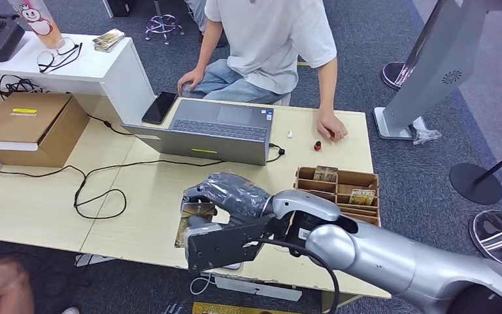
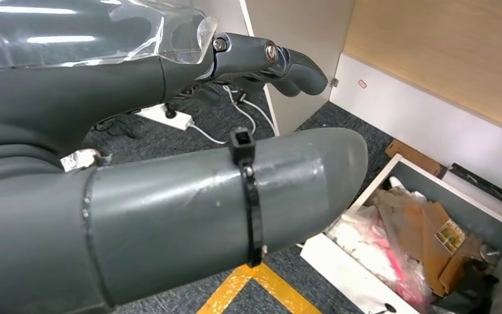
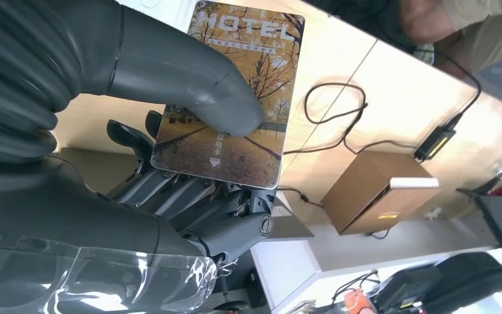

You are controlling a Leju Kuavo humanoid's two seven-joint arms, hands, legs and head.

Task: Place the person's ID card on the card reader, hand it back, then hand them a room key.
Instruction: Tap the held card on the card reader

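My right hand [image 1: 225, 193], wrapped in clear plastic, reaches across the table's front part and holds a room key card [image 1: 195, 224] well above the tabletop. In the right wrist view the card [image 3: 248, 98] reads HOTEL over an autumn tree picture, and my right hand [image 3: 170, 131] pinches it between the thumb and the fingers underneath. The person sits behind the table with one hand [image 1: 331, 127] resting on it at the far right. My left hand [image 2: 170, 163] hangs over the floor, its fingers [image 2: 268, 59] stretched out and holding nothing.
A wooden card organizer [image 1: 337, 186] stands right of my hand. An open laptop [image 1: 212, 131] with a phone [image 1: 160, 106] beside it sits behind. Cables [image 1: 98, 190] cross the left of the table near a cardboard box [image 1: 33, 124]. A small red object [image 1: 317, 145] lies near the person's hand.
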